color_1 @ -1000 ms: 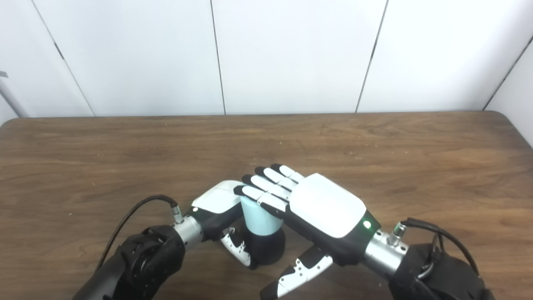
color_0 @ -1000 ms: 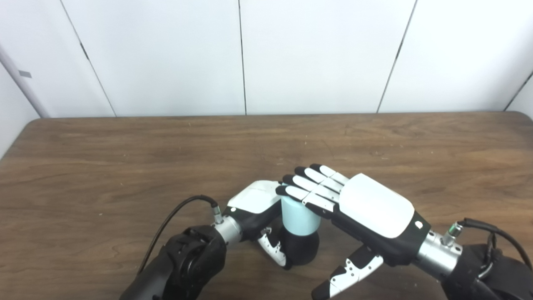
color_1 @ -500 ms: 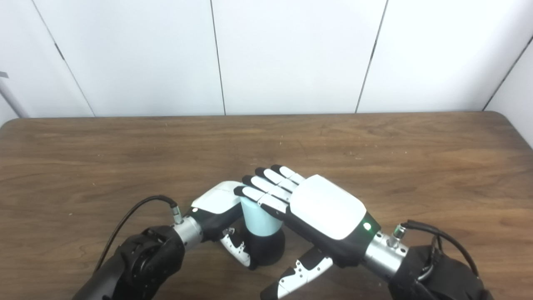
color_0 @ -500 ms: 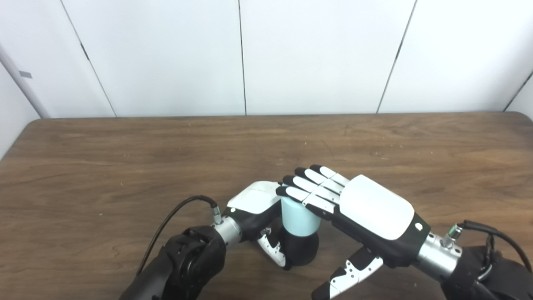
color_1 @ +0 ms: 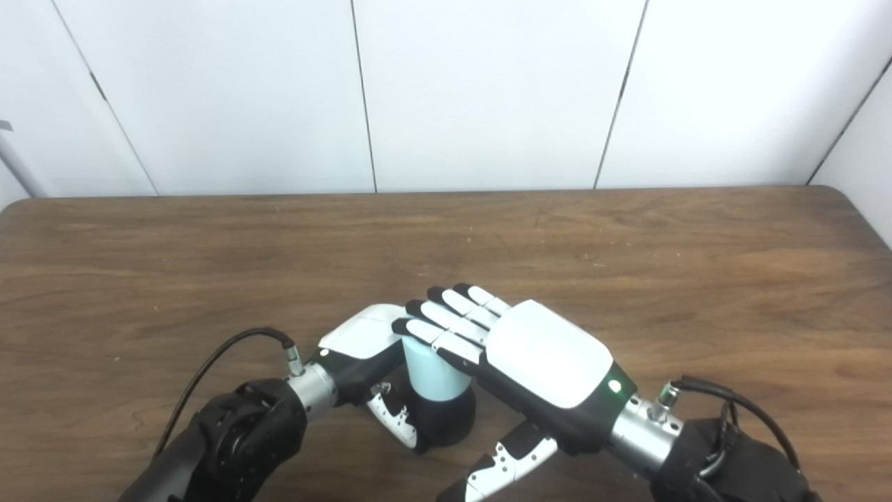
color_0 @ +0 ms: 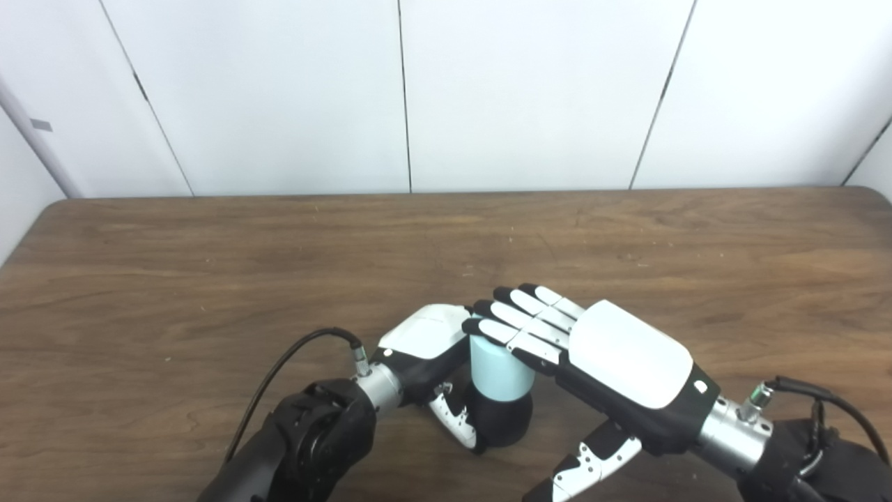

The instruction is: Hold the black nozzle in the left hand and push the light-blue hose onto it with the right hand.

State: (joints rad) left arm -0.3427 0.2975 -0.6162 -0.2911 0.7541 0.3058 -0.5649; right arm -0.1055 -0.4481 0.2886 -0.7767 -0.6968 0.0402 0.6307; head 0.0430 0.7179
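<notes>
The black nozzle (color_0: 503, 422) stands upright on the wooden table (color_0: 209, 279) near the front edge. The light-blue hose (color_0: 496, 368), a short cylinder, sits on top of it. My left hand (color_0: 435, 355) is wrapped around the nozzle from the left, thumb in front; it also shows in the right eye view (color_1: 362, 355). My right hand (color_0: 592, 348) lies flat, palm down, with its fingers (color_0: 512, 321) stretched over the top of the hose and touching it, thumb hanging free below. It grasps nothing.
White wall panels (color_0: 404, 97) rise behind the table's far edge. A black cable (color_0: 286, 369) loops from my left wrist, another (color_0: 829, 404) from my right wrist.
My right hand has dropped slightly and the hose sits a little lower on the nozzle. The left hand holds the same place.
</notes>
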